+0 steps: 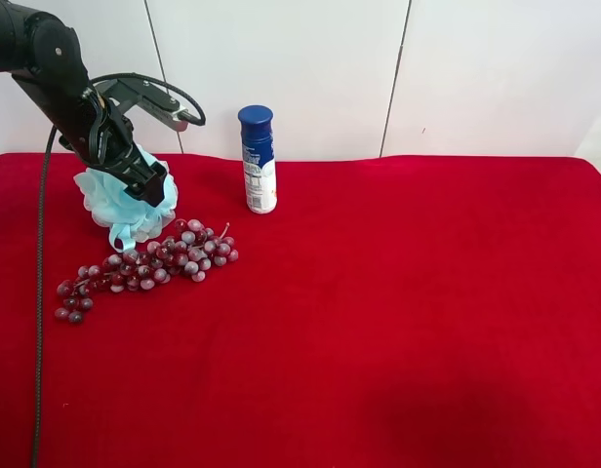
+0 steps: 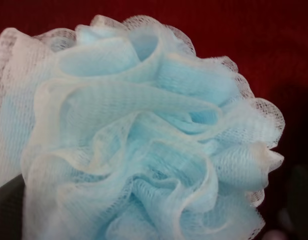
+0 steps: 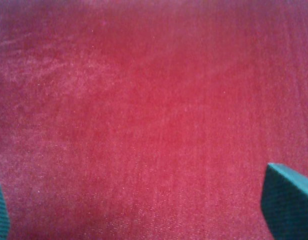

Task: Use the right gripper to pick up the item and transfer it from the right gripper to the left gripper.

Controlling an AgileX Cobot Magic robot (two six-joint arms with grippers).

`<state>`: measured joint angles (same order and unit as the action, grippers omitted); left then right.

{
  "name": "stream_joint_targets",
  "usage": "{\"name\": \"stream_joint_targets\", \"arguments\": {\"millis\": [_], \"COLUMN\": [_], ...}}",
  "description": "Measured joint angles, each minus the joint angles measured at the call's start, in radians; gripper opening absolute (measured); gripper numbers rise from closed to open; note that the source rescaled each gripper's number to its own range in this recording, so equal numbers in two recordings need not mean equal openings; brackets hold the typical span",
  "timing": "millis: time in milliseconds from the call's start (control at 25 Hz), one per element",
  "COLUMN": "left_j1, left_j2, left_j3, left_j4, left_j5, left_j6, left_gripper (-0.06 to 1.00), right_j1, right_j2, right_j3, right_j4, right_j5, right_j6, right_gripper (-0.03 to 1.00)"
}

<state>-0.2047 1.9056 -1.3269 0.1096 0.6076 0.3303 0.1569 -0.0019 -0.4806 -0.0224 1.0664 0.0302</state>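
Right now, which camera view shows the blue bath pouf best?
The left wrist view: the bath pouf fills it, mesh folds sharp. The exterior high view shows it small, partly behind an arm. The right wrist view shows only red cloth.

Arm (image 1: 49, 73): you see thick matte black links.
Cable (image 1: 39, 322): thin, black, trailing down.
Right gripper (image 3: 154, 207): your view shows dark teal, finely textured fingertips (image 3: 288, 202).
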Motion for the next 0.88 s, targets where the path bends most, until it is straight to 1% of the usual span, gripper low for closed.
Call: {"name": "stream_joint_targets", "arguments": {"millis": [80,240,360,400,480,600,720,880], "left_j1": [0.000,0.000,0.000,0.000,0.000,0.000,0.002,0.002], "left_j2": [0.000,0.000,-0.007,-0.027,-0.064,-0.140,-0.235,-0.373], "left_j3": [0.000,0.000,0.000,0.000,0.000,-0.001,-0.003,0.000], "left_j4": [0.000,0.000,0.000,0.004,0.004,0.002,-0.008,-0.024], "left_j5": [-0.005,0.028,0.111,0.169,0.214,0.285,0.372,0.472], "left_j6": [0.000,0.000,0.000,0.000,-0.008,-0.061,-0.140,-0.203], "left_gripper": [1.00,1.00,1.00,1.00,1.00,1.00,1.00,1.00], "right_j1": [0.000,0.000,0.000,0.000,0.000,0.000,0.000,0.000], "right_j2": [0.000,0.000,0.000,0.000,0.000,0.000,0.000,0.000], "right_j3": [0.000,0.000,0.000,0.000,0.000,0.000,0.000,0.000], "right_j4": [0.000,0.000,0.000,0.000,0.000,0.000,0.000,0.000], "right_j5": [0.000,0.000,0.000,0.000,0.000,0.000,0.000,0.000], "right_j6": [0.000,0.000,0.000,0.000,0.000,0.000,0.000,0.000], "right_gripper": [1.00,1.00,1.00,1.00,1.00,1.00,1.00,1.00]}}
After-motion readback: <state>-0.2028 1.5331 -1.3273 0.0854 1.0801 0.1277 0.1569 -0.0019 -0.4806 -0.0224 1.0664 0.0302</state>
